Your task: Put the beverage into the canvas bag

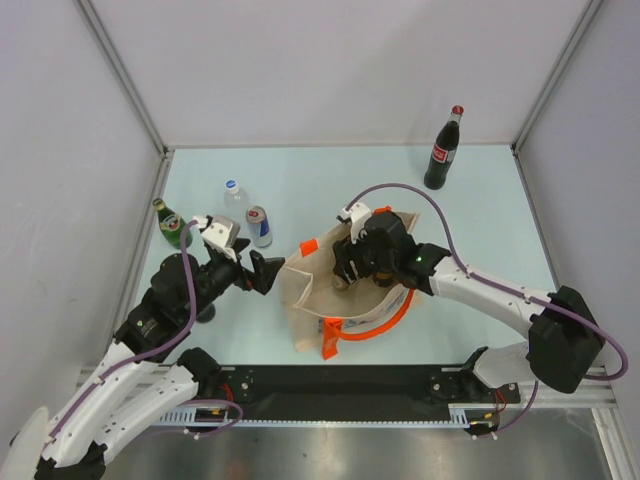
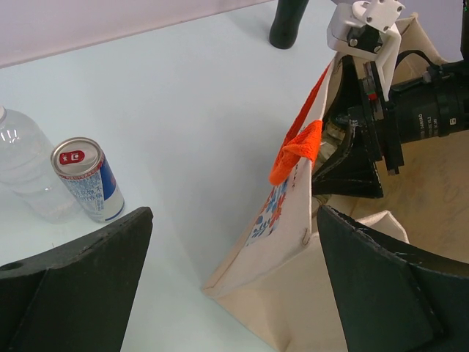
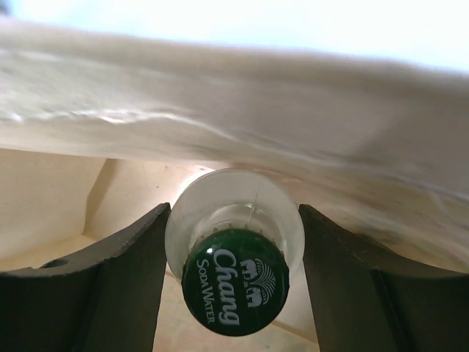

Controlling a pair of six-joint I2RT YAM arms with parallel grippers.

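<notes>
The beige canvas bag [image 1: 322, 297] with orange handles [image 1: 396, 314] stands open at the table's middle. My right gripper [image 1: 350, 272] reaches down into it. In the right wrist view its fingers [image 3: 132, 257] press both sides of a clear glass soda water bottle with a green cap [image 3: 234, 290], tilted inside the bag [image 3: 220, 110]. My left gripper [image 1: 265, 272] is open at the bag's left edge. In the left wrist view its wide-spread jaws [image 2: 231, 279] straddle the bag's corner [image 2: 286, 242] without closing on it.
A dark cola bottle [image 1: 443, 150] stands at the back right. A green bottle [image 1: 170, 225], a clear water bottle [image 1: 236, 198] and a blue-and-silver can [image 1: 259, 226] stand at the left, near my left arm. The can [image 2: 86, 180] also shows in the left wrist view.
</notes>
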